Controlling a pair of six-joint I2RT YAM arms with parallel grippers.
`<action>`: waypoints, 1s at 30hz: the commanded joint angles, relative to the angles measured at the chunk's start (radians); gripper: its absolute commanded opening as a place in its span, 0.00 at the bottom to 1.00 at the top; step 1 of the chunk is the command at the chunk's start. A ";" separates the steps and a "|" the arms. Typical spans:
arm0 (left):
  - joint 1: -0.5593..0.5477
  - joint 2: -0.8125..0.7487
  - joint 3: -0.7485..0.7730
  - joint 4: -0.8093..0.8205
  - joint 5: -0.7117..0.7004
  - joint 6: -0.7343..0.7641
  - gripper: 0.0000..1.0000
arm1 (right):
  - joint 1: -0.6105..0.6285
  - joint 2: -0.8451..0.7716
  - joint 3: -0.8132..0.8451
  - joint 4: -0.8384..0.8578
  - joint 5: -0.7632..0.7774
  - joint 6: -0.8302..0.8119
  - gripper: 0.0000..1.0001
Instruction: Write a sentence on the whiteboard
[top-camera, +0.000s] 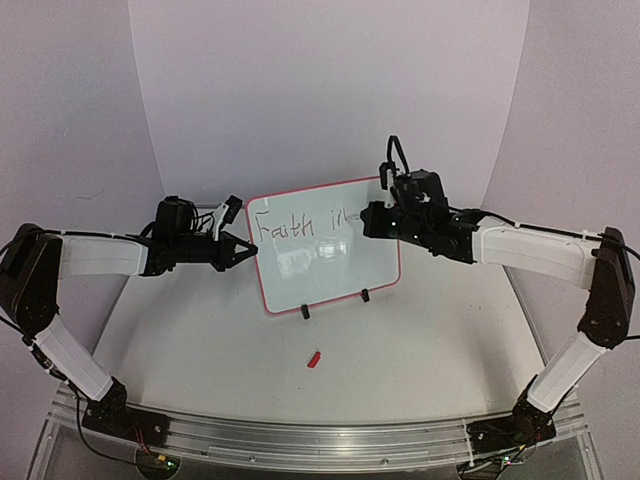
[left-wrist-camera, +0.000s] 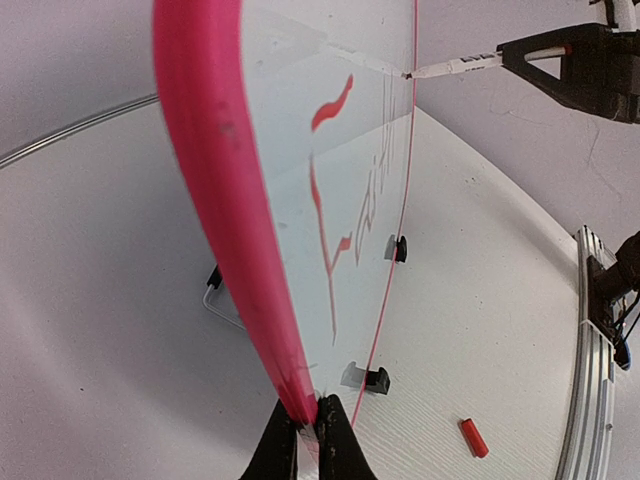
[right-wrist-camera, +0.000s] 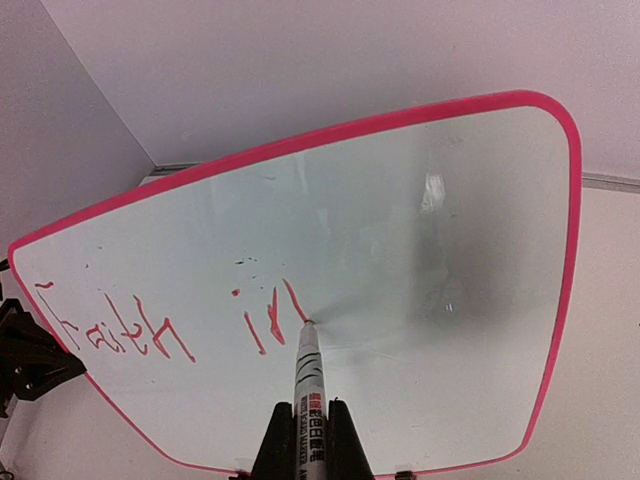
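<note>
Right fingers (right-wrist-camera: 303, 440): closed on a marker (right-wrist-camera: 307, 385), barrel clamped between them, tip pressed to the board.
Marker tip: touching the whiteboard (right-wrist-camera: 440, 300) at the end of the last red stroke, just right of the "i".
Left fingers (left-wrist-camera: 305, 440): pinched shut on the board's left rim (left-wrist-camera: 215, 190), steadying it.
Whiteboard: stood upright on two black feet (top-camera: 305, 312) at mid-worktop (top-camera: 200, 350), between the two arms, face turned toward them.
Sentence (top-camera: 300, 226): only "Faith" and a part-made "in" are written, on the upper line; the lower half of the board is blank.
Cap (top-camera: 314, 358): a small red piece, taken to be the marker's cap, lies on the worktop in front of the board, apart from it.
Step in hand: the second word is being formed; the task is judged well short of half done.
Next move: the "n" is to be finished with light, even pressure, then the tip lifted and shifted right or down for the next word, while the rim is kept held so the board is not tipped back.
</note>
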 joint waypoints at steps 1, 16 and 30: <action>0.000 0.004 0.007 -0.032 -0.075 0.066 0.00 | -0.005 -0.032 -0.014 0.002 0.032 0.015 0.00; 0.001 -0.002 0.007 -0.034 -0.075 0.065 0.00 | -0.004 -0.042 -0.030 -0.032 0.039 0.020 0.00; 0.001 0.007 0.007 -0.031 -0.074 0.062 0.00 | -0.004 -0.129 -0.035 -0.061 0.017 -0.006 0.00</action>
